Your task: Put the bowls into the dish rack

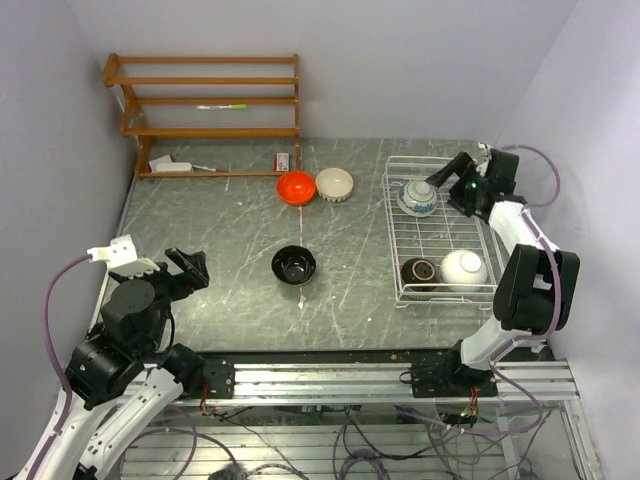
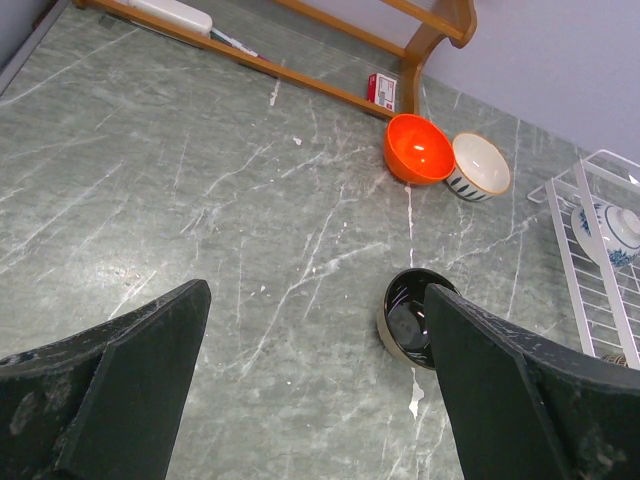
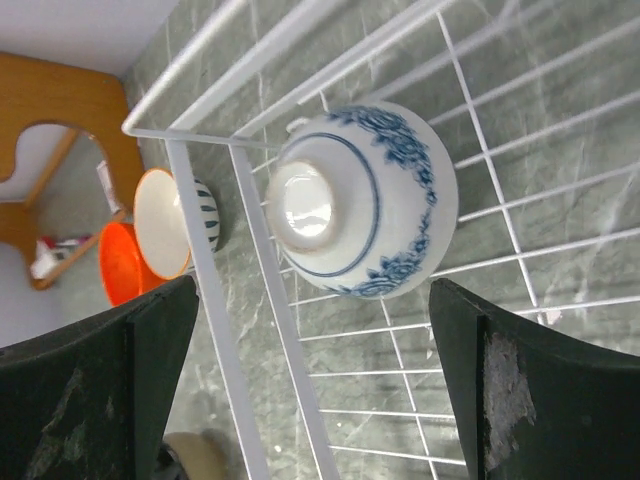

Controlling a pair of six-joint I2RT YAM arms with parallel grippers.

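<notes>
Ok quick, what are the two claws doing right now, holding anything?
Left claw: open, holding nothing.
Right claw: open, holding nothing; the blue-and-white bowl lies upside down just ahead of it.

bowls (image 1: 296,187): 6 | dish rack (image 1: 446,226): 1 | wooden shelf (image 1: 210,101): 1

I can read no words, numbers or brand marks anywhere I look. The small red-and-white box (image 2: 381,90) at the foot of the wooden shelf (image 2: 432,35) may carry print, but it is too small and blurred for me to make out.
</notes>
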